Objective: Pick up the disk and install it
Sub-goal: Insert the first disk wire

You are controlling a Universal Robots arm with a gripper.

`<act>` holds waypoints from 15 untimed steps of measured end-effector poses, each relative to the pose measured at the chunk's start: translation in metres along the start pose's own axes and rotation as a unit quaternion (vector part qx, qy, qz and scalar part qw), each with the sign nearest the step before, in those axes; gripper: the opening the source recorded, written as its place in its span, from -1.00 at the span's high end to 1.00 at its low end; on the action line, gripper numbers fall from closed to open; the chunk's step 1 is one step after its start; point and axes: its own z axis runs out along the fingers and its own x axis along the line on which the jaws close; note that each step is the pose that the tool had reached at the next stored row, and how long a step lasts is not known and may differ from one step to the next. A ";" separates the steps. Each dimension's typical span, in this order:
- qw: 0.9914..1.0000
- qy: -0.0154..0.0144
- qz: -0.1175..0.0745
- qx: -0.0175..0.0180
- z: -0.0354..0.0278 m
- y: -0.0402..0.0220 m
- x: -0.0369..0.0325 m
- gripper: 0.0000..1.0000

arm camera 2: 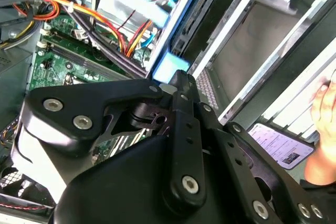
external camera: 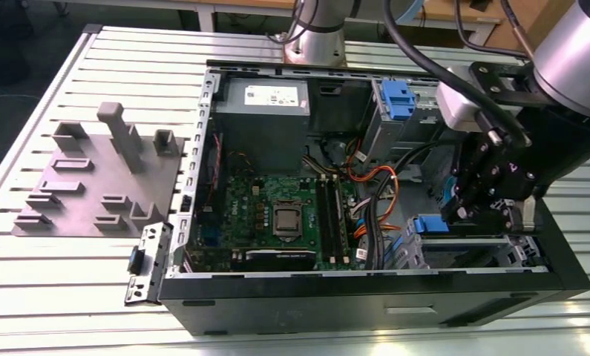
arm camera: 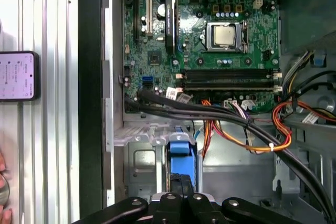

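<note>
The robot's claw [arm camera 2: 179, 84] reaches into an open computer case [external camera: 374, 300]. The blue-framed disk [arm camera: 181, 153] stands on edge directly at its tip, with the circuit board [arm camera: 210, 66] beyond. Whether the claw grips the disk cannot be told.

One case [external camera: 374, 300] sits on one tabletop [external camera: 37, 297]. Inside it are one motherboard [external camera: 265, 196], one processor socket [arm camera: 224, 36], two long black memory slots [arm camera: 231, 72] and one power supply [external camera: 265, 111]. There are two large blue plastic pieces in the exterior view: one disk [external camera: 430, 225] and one latch [external camera: 398, 100] in the farther bay. One arm [external camera: 572, 52] reaches in. Beside the case lies one grey fixture plate [external camera: 87, 185] with several raised blocks, too crowded to count surely. The first wrist view shows one phone [arm camera: 16, 75].
</note>
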 end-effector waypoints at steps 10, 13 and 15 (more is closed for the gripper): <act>1.000 0.000 0.000 -0.008 -0.0003 -0.0376 -0.0015 0.79; 1.000 0.001 0.000 -0.015 -0.0005 -0.0470 -0.0018 0.79; 1.000 0.001 0.000 -0.022 -0.0006 -0.0503 -0.0019 0.79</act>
